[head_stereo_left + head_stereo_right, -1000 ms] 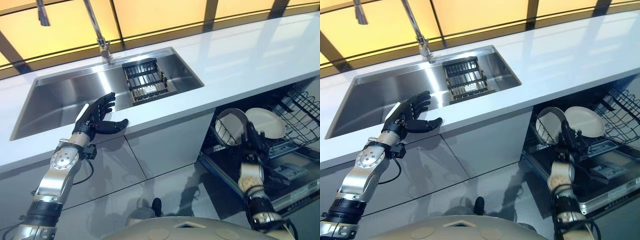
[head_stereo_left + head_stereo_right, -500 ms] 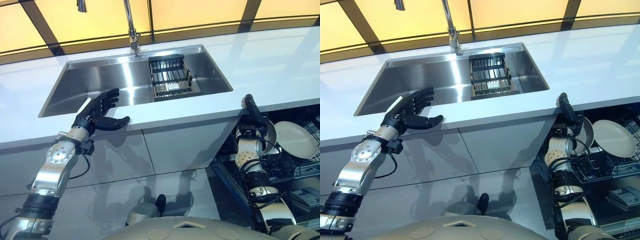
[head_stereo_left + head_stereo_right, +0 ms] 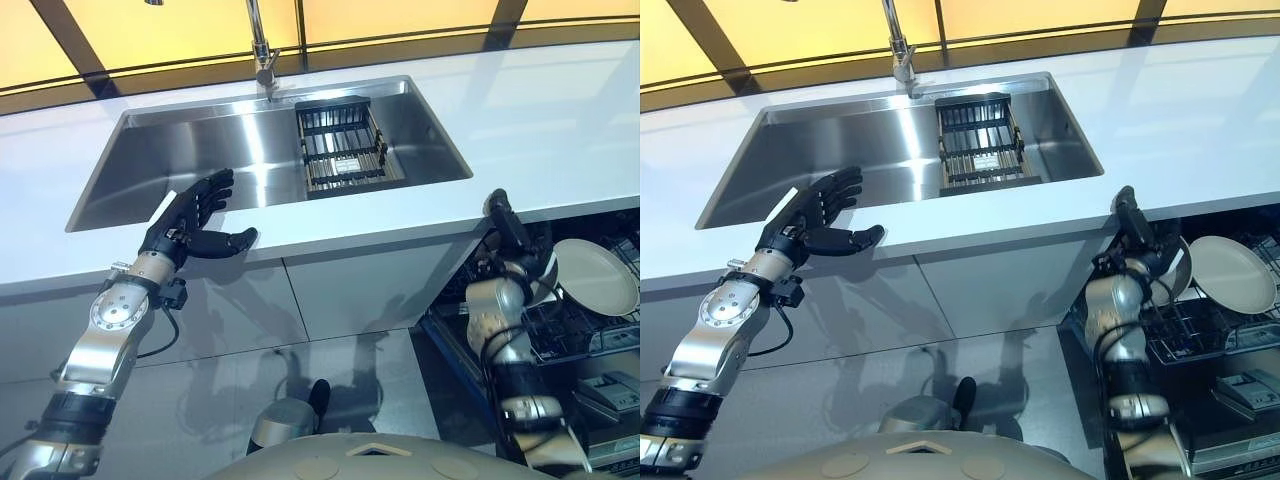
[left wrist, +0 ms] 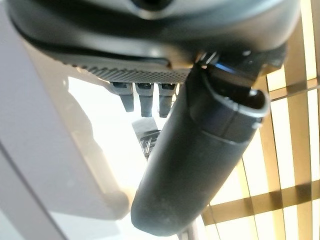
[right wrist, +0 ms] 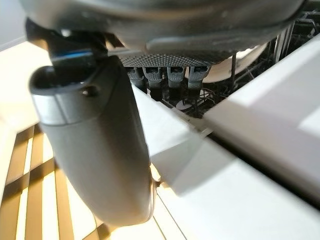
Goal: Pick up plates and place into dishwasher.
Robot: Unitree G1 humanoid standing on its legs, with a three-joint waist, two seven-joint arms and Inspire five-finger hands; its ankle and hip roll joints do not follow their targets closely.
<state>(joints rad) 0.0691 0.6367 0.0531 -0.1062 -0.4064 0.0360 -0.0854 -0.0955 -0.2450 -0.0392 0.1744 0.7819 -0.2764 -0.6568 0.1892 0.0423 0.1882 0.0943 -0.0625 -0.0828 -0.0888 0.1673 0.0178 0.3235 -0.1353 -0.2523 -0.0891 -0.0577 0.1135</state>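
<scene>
Two pale plates stand upright in the open dishwasher's upper rack (image 3: 610, 330) at the right: one plate (image 3: 598, 276) is fully seen, and the second plate (image 3: 1180, 272) is partly hidden behind my right arm. My right hand (image 3: 503, 222) is raised in front of the counter's front edge, left of the plates, open with fingers pointing up and holding nothing. Over the counter's front edge, at the sink's near rim, hovers my left hand (image 3: 190, 218), open and spread with the thumb out.
A steel sink (image 3: 150, 160) is set in the white counter (image 3: 540, 110), with a black wire rack (image 3: 345, 148) at its right end and a faucet (image 3: 262, 50) behind. Grey cabinet fronts (image 3: 350, 300) run below the counter.
The camera has swung left. My right hand rose from the dishwasher rack to the counter's edge. The left hand kept its pose.
</scene>
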